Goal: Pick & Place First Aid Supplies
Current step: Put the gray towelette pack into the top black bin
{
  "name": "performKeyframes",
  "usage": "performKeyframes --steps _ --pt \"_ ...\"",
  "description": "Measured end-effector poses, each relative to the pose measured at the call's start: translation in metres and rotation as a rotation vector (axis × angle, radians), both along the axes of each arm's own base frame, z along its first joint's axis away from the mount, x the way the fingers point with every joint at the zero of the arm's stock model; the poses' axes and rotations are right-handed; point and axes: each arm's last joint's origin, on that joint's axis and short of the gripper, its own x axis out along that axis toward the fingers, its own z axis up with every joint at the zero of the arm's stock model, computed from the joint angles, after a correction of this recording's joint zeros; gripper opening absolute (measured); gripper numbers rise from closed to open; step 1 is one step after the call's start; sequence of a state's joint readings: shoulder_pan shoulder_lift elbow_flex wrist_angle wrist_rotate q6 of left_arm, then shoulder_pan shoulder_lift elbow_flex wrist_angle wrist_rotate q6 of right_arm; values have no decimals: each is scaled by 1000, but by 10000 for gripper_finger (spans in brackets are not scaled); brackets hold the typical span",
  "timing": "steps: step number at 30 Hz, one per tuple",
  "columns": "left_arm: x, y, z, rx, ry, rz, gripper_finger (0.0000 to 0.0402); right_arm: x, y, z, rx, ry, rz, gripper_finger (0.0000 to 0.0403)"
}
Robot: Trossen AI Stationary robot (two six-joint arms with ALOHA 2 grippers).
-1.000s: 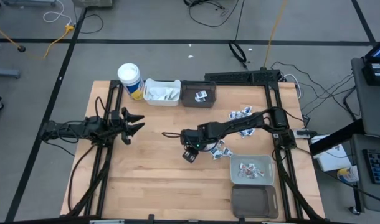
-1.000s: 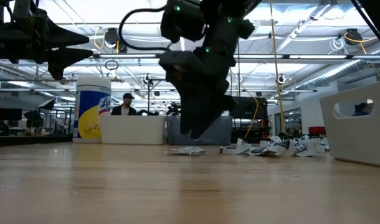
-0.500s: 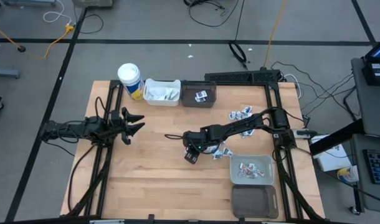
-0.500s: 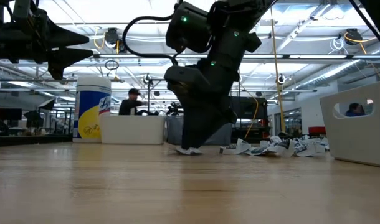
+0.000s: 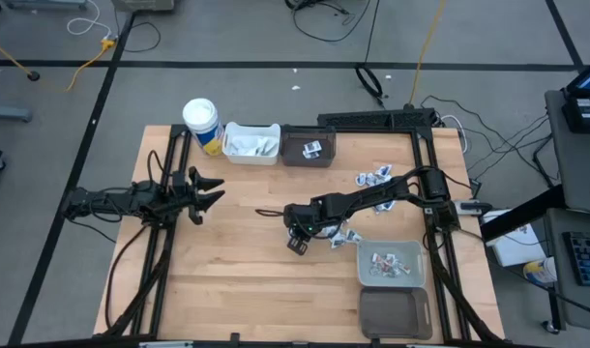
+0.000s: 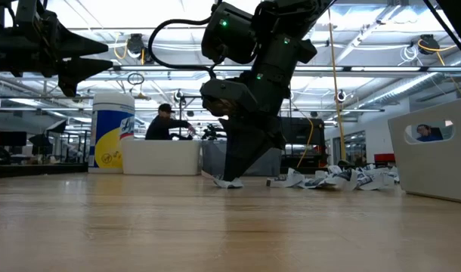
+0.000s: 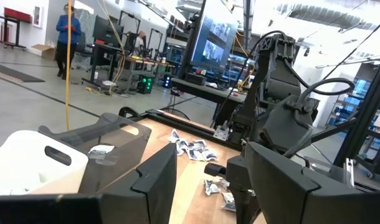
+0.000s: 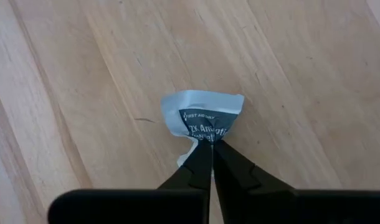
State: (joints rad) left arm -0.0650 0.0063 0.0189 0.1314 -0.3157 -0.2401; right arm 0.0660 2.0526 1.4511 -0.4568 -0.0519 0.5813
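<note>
Pinching a single packet (image 8: 204,121) at its near edge, the right gripper (image 5: 297,235) is standing near the middle of the desk (image 5: 237,290), its jaws drawn fully together on the crumpled foil so that the packet is buckling upward between them. Doing this step well probably means lifting straight up and slowly, since the hold is only on a corner of the wrapper and a sideways drag could pull it free; the dark bin by the far edge looks like the sensible destination (though the packet's type should decide that). The left gripper (image 5: 210,191) is waiting over the left side of the desk with its jaws partly spread and nothing between them. Only the right wrist view is showing the dark print and the pinch itself; the high view is hiding the packet beneath the arm, yet it is showing the loose heap of packets (image 5: 374,176) further back and the white bin (image 5: 250,142) by the far edge.
</note>
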Motion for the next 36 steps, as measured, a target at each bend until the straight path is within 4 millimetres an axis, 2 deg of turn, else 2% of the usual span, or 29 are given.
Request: performKeyframes --steps 3,9,15,21,24,28,36 --pt "0 0 0 0 0 0 196 -8 -6 14 -21 51 29 1" --pt "0 0 0 0 0 0 196 -26 -19 55 -71 111 128 1" --pt "0 0 0 0 1 0 196 -44 -27 90 -125 163 290 0" --pt "0 0 0 0 1 0 196 -57 -34 108 -156 258 452 0" --pt "0 0 0 0 0 0 196 -57 -40 110 -174 259 512 0" --pt "0 0 0 0 0 0 196 -56 -67 117 -202 224 509 0" --pt "0 0 0 0 0 0 196 -63 -137 122 -345 208 487 0"
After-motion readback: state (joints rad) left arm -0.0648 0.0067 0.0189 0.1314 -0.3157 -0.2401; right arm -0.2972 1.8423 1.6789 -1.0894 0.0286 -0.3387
